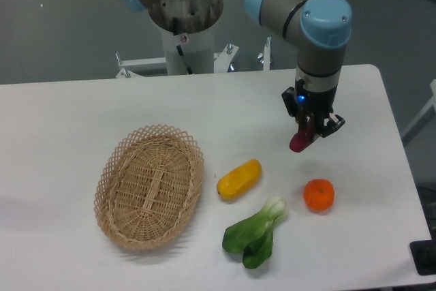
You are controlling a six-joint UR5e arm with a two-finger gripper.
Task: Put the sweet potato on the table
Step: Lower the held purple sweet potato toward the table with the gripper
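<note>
From the fixed camera, the gripper (308,131) hangs above the right part of the table (61,120), clenched on one sweet potato (300,140). The dark magenta piece sits between the fingers with its long axis close to upright, tilted a little, its lower end pointing down and to the left. On the tabletop lie one wicker basket (150,186), one yellow-orange vegetable (239,179), one orange fruit (319,195) and one leafy bok choy (256,234).

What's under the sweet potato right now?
Bare table only. The sweet potato hangs in the gripper, its upper end hidden between the fingers. The orange lies nearer the camera, not beneath it.
</note>
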